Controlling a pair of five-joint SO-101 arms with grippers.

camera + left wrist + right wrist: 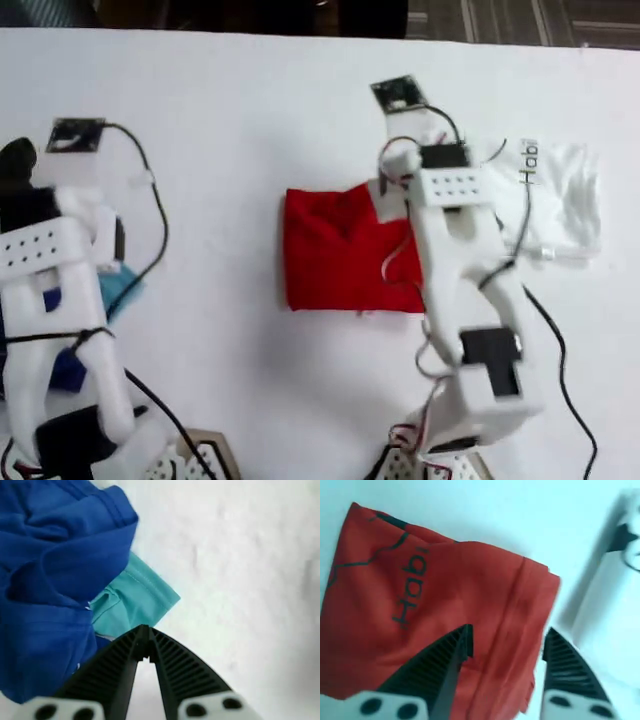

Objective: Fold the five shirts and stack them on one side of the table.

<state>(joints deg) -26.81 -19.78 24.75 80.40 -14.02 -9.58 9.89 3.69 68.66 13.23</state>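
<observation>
A folded red shirt [340,255] with black print lies mid-table. My right gripper [507,642] hangs open just above the red shirt [435,605], near one of its folded edges, with nothing between its fingers. Beside it on the right lies a white shirt [560,200], also seen as a pale mass [615,605]. At the table's left, a crumpled blue shirt [45,570] lies over a teal shirt [137,600]. My left gripper [145,656] is shut and empty, tips pointing at the teal edge. The left arm [60,290] covers most of that pile from above.
The white table [220,130] has bare room between the two arms and along the back. Black cables [155,210] trail from both arms. The arm bases [200,455] stand at the front edge.
</observation>
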